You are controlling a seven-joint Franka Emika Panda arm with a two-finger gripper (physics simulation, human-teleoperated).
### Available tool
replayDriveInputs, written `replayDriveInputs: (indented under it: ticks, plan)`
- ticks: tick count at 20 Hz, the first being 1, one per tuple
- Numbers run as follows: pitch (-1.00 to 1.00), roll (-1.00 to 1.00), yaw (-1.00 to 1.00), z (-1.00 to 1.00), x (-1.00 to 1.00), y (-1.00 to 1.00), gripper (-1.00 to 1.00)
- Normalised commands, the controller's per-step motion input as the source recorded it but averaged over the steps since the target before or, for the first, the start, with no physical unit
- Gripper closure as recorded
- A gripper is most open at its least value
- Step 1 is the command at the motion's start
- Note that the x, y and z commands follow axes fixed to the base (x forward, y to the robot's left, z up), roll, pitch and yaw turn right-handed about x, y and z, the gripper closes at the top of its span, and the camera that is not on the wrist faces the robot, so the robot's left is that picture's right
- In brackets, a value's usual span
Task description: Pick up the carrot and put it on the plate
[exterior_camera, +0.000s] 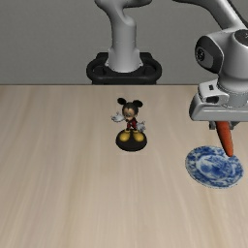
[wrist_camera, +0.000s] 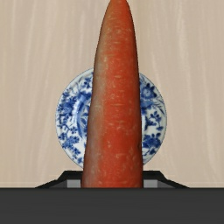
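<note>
The pincer (exterior_camera: 224, 123) is clenched on the thick end of the carrot (exterior_camera: 229, 139), which hangs from it with its pointed tip downward, clear of the wooden counter (exterior_camera: 58, 174). The carrot is orange-red and smooth. It hangs above the plate (exterior_camera: 213, 165), near the rim on the exterior view's right. Whether the tip touches the plate cannot be told.

In the wrist view the carrot (wrist_camera: 114, 96) stretches away from the fingers across the middle of the plate (wrist_camera: 74, 109), a round white dish with a blue flower pattern.

A mouse figurine (exterior_camera: 129, 124) with round black ears, red shorts and a dark round base stands upright on the counter, well apart from the plate, toward the exterior view's left.
</note>
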Motion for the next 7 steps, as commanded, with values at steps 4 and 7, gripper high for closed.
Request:
replayDriveInputs:
  ticks: [4, 7]
  plan:
    - [0.0, 0.0, 0.0, 0.0, 0.0, 0.0, -1.0]
    - [0.0, 0.0, 0.0, 0.0, 0.0, 0.0, -1.0]
